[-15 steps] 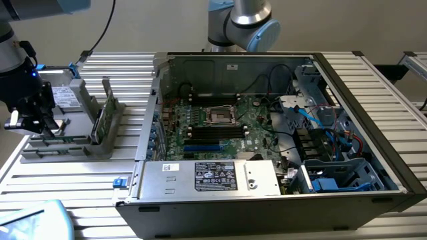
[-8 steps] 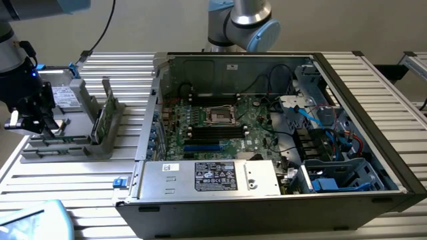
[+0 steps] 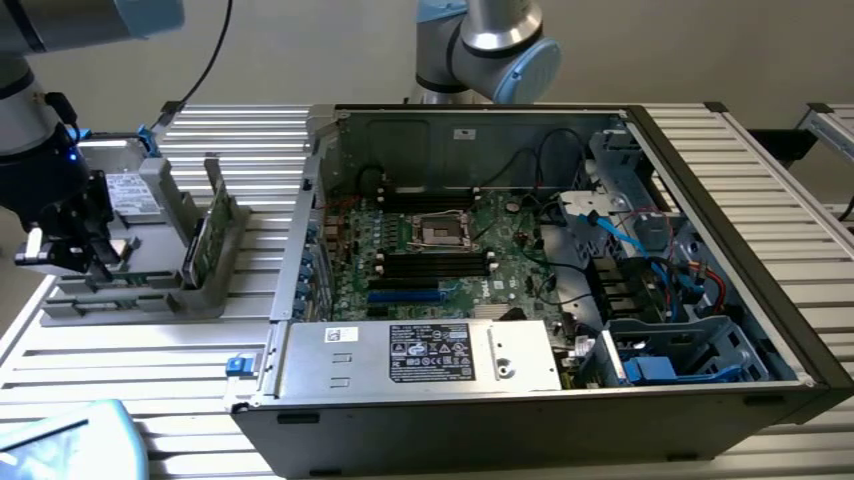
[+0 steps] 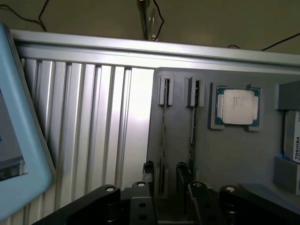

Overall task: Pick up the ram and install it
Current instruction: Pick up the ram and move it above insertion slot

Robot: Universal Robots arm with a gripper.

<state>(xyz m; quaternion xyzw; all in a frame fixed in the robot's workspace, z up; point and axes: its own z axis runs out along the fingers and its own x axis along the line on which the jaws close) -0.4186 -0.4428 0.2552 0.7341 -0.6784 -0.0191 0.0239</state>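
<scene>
Your slatted metal table [image 3: 120, 370] [image 4: 93, 126] carries everything. The open computer case [image 3: 441, 430] sits on the exterior view's right of the grey holder [image 3: 107, 300] [image 4: 229, 154], just beside it, motherboard exposed.

Your gripper [image 3: 67, 262] [image 4: 165, 173] hangs at the holder, on the side away from the case. Jaws about half open with a clear gap, gripping nothing.

Boxy silver drive [image 3: 127, 190] [image 4: 293, 140] with a white label is parked in the holder at one end. Square silver processor [image 4: 236, 107] lies flat in a holder recess beside the drive.

The ram [image 3: 200, 245] [image 4: 163, 136] stands on edge in a holder slot, not picked, and in the wrist view its thin edge lines up with the gap between your jaws. A second stick [image 4: 192, 131] stands in the next slot, between the ram and the processor.
</scene>
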